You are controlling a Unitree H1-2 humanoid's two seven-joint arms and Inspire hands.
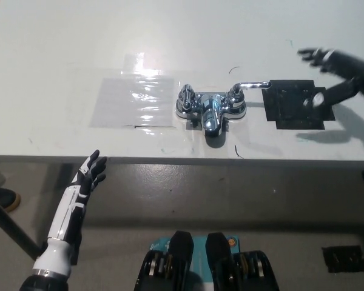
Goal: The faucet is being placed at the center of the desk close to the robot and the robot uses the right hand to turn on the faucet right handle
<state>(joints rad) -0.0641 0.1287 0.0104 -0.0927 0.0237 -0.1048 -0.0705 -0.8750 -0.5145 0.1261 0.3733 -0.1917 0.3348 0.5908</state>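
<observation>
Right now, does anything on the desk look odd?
Nothing is spilled or broken. On the faucet, the right handle sticks sideways toward the black patch, unlike the left handle. The right hand is apart from it. The left hand rests lower left.

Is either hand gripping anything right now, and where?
Nothing is held. The right hand is open, clear of the faucet's right handle; the left hand rests open below the desk edge.
</observation>
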